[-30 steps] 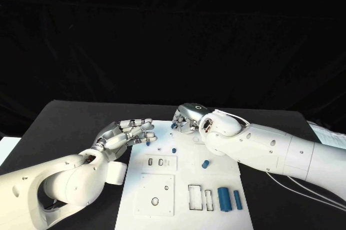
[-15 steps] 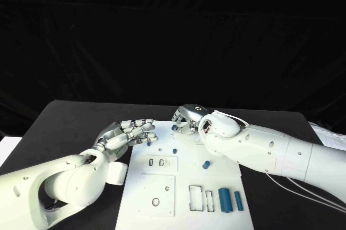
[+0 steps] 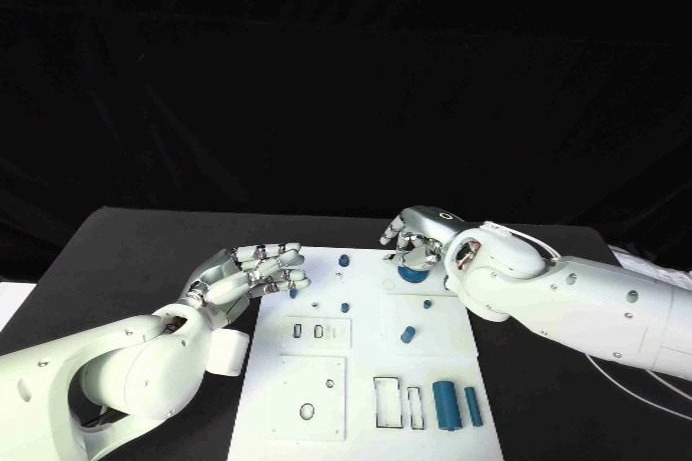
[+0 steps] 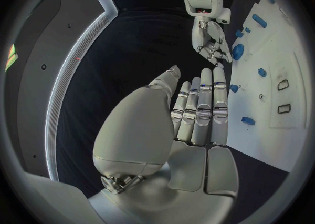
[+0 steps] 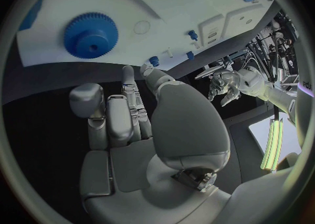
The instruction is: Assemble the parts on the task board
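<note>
We see the blue gear [image 3: 414,274] lying flat on the task board [image 3: 433,366], close to the board's far right corner. Our right hand [image 3: 418,243] hovers just over it with the fingers partly curled, and the right wrist view shows the gear [image 5: 91,35] apart from the fingertips, so we judge that the hand holds nothing; whether any finger touches the gear we cannot tell. Our left hand [image 3: 257,271] floats beside the board's left edge, toward the far end, fingers straight and close together, holding nothing.

The gear looks like a stiff, light plastic piece: toothed rim, raised hub in the middle. We judge the teeth give good purchase, so taking it by opposite sides of the rim should hold it steady; the hub is smaller and smoother, a poorer hold. It should not crush, but being light it may slide on the smooth white board if pushed from one side only.

Small blue pegs [image 3: 345,306] stand nearer the board's middle, and two blue cylinders [image 3: 456,405] lie near the right edge at the near end.
</note>
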